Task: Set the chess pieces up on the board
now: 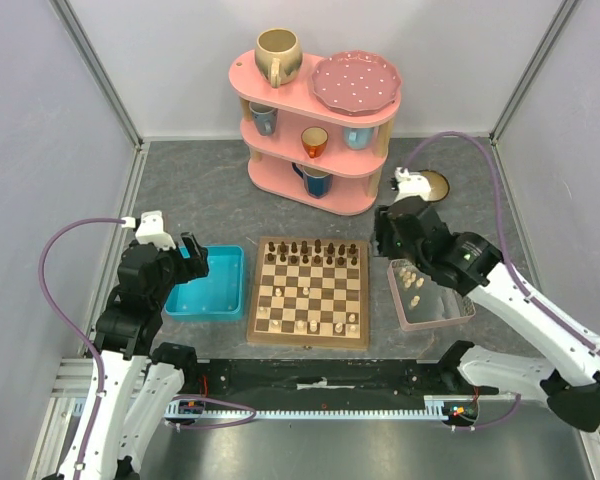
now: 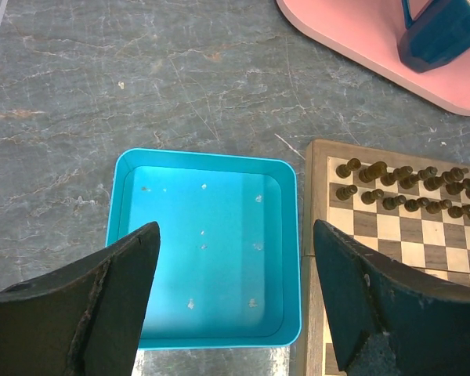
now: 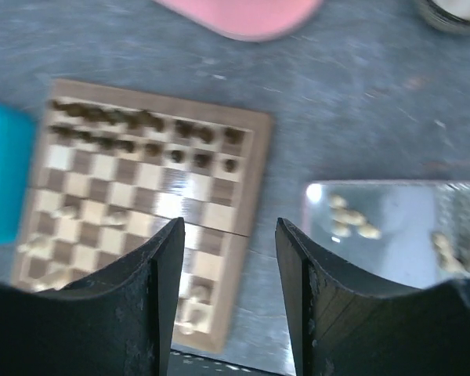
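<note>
Board (image 3: 133, 196) beside right gripper (image 3: 229, 227) (apart)

**Smeared view, cropped board**

The right wrist view is motion-blurred. The cream chess pieces (image 3: 348, 221) in the clear tray (image 3: 407, 254) read only as blobs. The right fingers (image 3: 117, 313) hide part of the board's near edge. In the left wrist view, the board (image 2: 399, 235) runs off the right edge.

White-black arms (image 1: 525, 300), purple cables (image 1: 43, 262).

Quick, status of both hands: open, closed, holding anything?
Left hand: open, empty, over the turquoise tray.
Right hand: open, nothing between its fingers.
</note>
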